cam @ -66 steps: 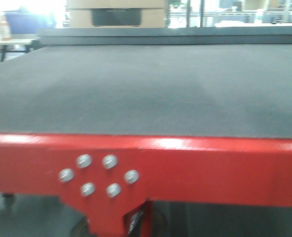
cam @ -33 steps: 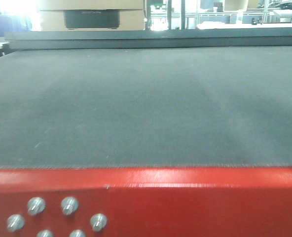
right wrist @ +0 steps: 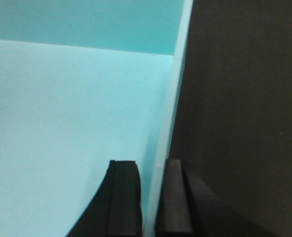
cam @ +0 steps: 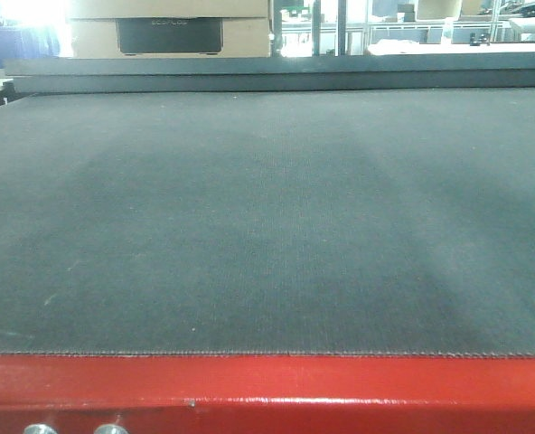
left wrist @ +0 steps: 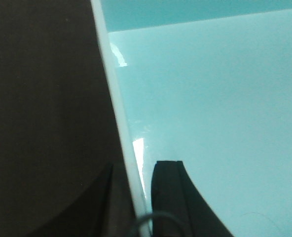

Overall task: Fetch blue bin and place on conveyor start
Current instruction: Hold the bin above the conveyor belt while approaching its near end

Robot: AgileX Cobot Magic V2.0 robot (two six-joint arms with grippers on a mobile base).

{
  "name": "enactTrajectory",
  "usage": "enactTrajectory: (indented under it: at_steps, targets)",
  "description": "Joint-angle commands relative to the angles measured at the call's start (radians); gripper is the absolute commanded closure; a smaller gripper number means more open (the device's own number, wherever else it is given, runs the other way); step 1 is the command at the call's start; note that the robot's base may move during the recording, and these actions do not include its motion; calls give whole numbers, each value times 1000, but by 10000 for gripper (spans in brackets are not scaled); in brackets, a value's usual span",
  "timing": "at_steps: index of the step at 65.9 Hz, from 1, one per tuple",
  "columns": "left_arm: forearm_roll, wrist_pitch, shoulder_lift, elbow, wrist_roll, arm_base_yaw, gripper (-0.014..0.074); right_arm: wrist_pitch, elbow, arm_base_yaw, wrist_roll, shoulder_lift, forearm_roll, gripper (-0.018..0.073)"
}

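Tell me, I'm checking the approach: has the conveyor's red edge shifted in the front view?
Yes. The red edge has dropped toward the frame's bottom, bolts nearly cut off, while the cardboard box behind stays up top; likely the camera closing in.

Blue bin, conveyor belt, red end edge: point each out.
blue bin point(left wrist: 210, 123), left wrist view, pale inner surface
conveyor belt point(cam: 267, 217), front-facing view, middle of grey fabric
red end edge point(cam: 340, 391), front-facing view, glossy red face
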Motion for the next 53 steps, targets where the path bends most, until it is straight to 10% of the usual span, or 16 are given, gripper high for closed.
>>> enactTrajectory:
  at_steps: [1,53]
  targets:
    - [32,-28,-16,-7,18,0,708,-27,-8,-9,-21,-16,-32,711]
    - [32,-28,-16,-7,18,0,708,-34,-8,-9,-21,-16,-32,711]
